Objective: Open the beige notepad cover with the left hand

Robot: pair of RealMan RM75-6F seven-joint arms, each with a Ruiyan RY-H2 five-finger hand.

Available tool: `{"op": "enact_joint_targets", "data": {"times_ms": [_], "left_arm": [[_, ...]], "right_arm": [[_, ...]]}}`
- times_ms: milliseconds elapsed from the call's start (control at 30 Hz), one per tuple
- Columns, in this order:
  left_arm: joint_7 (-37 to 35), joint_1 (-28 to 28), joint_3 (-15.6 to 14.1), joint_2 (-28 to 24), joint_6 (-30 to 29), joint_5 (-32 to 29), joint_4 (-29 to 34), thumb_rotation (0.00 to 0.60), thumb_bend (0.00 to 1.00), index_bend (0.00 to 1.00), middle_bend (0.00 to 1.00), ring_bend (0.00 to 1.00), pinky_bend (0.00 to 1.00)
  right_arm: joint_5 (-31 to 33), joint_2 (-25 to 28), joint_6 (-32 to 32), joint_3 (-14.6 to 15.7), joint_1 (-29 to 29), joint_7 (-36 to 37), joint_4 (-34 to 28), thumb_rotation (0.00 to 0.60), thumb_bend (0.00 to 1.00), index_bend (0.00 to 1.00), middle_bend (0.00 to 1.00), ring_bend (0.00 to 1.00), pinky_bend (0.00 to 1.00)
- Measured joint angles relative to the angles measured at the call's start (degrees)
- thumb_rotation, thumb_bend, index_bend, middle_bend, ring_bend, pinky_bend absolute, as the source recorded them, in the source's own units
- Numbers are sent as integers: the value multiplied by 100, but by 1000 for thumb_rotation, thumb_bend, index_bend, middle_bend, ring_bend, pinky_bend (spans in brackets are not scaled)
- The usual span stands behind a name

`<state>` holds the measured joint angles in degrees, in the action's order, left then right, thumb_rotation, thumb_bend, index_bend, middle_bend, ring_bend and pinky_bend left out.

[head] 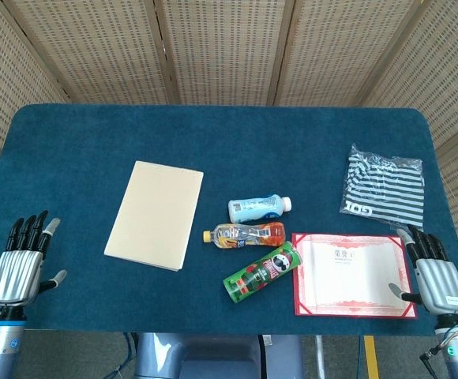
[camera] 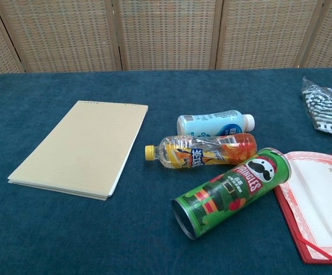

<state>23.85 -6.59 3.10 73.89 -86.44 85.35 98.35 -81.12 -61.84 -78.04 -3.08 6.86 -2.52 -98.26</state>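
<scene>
The beige notepad lies flat and closed on the blue table, left of centre, well apart from the left hand, which sits at the near left edge with fingers straight and apart, holding nothing. The right hand rests at the near right edge just beside the red-bordered certificate, fingers also spread and empty. The cover looks thin, light and floppy, probably a card sheet over a shallow stack of pages; the chest view shows the page edges along the near and right sides, and what may be a binding strip at the far short edge, too small to be sure. If so, the best place to take hold is likely the near edge or near-right corner, a fingertip slid under the top sheet only; the pad may skid on the cloth since nothing pins it. Containers: a white-and-blue bottle, capped, contents hidden; an orange drink bottle, yellow cap on, no liquid visible inside; a green Pringles can on its side, fill unknown; a clear bag holding striped fabric.
</scene>
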Motion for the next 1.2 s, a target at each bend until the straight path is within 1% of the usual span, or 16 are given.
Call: {"op": "enact_joint_targets", "data": {"times_ms": [400,767,1000,1200], "left_arm": [[-18,-25,-26,22,62,9,-8,600,124,0,0,0,0],[18,-207,-45,159,412,-32,-64,600,135,0,0,0,0],[293,-464,71,286,801,-260,-167,600,147,0,0,0,0],[553,-694,204,509,1050,-450,-259,600,157,0,0,0,0]], "right_arm": [[-120,-92,-136,-17,-32,81,121,600,208,27,0,0,0],[-65,-56,-125,-34,-41,110,86,600,208,27,0,0,0],[-74,-27,-115,-31,-44,178,65,600,207,27,0,0,0],[-64,2,-101,-34,-47,265,59,600,208,27,0,0,0]]}}
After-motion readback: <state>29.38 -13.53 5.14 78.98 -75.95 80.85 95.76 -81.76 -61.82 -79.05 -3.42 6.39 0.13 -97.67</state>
